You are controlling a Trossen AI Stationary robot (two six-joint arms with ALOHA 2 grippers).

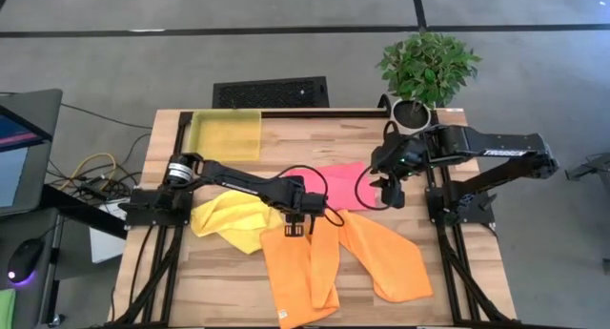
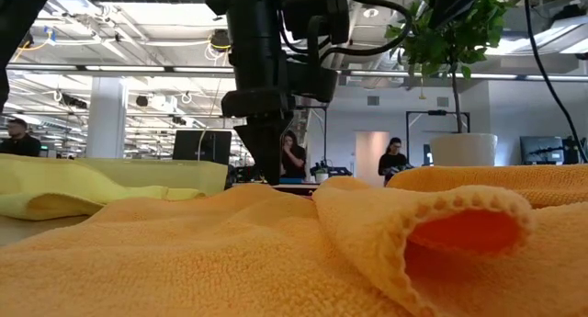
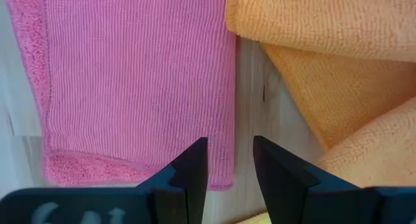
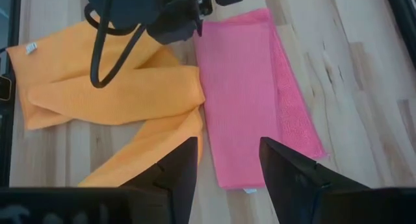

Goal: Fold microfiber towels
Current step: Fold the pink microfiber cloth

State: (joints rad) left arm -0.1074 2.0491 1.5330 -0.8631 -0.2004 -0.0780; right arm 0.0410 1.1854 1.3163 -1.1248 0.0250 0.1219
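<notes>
A pink towel lies flat on the table's middle, folded with one layer over another. Two orange towels lie crumpled nearer the front edge, and one fills the low view. A yellow towel lies bunched at the left. My left gripper is open and points down over the pink towel's long edge near a corner, beside the orange towels. My right gripper is open and empty above the pink towel's right end.
A translucent yellow bin stands at the table's far left corner. A potted plant stands at the far right corner, behind the right arm. Bare wood shows at the right of the pink towel. People stand in the room beyond.
</notes>
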